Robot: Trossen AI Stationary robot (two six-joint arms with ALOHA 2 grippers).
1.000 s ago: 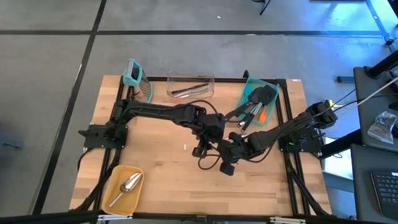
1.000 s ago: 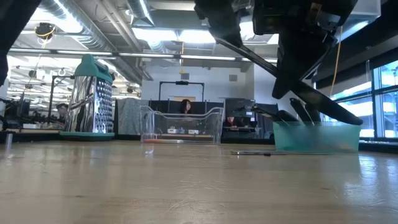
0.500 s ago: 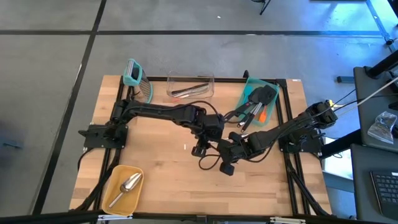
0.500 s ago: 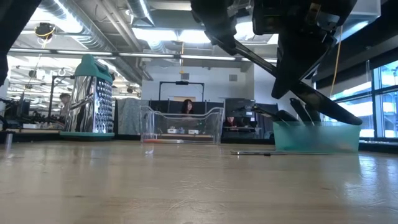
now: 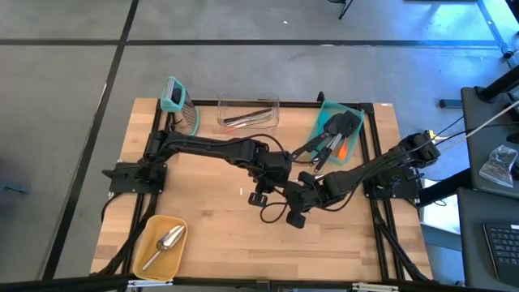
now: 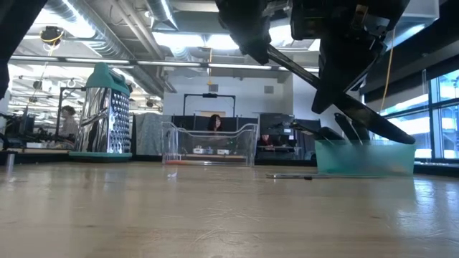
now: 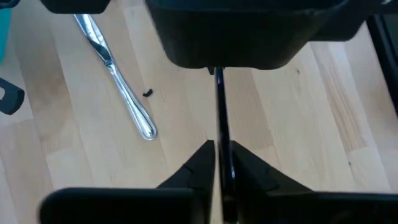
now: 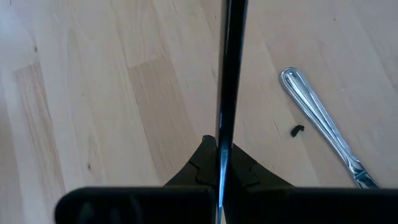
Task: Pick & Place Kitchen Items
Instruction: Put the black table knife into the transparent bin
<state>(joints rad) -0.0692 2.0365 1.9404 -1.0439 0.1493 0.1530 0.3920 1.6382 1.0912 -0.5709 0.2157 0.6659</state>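
A pale wooden worktop (image 5: 211, 219) in a black frame stands on a grey floor (image 5: 243, 69) crossed by dark seams. Beyond it, long ceiling lights (image 6: 179, 37) glow under exposed ducts (image 6: 86, 32). Tall windows (image 6: 441, 115) fill one side. A person (image 6: 214, 122) sits at a desk far behind.

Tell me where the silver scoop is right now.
In the high view, the silver scoop lies in the yellow tray at the table's near-left corner, apart from both arms.

Overhead view straight down, low view level across table (image 6: 215, 215), wrist views close, sharing knife (image 7: 115, 84)
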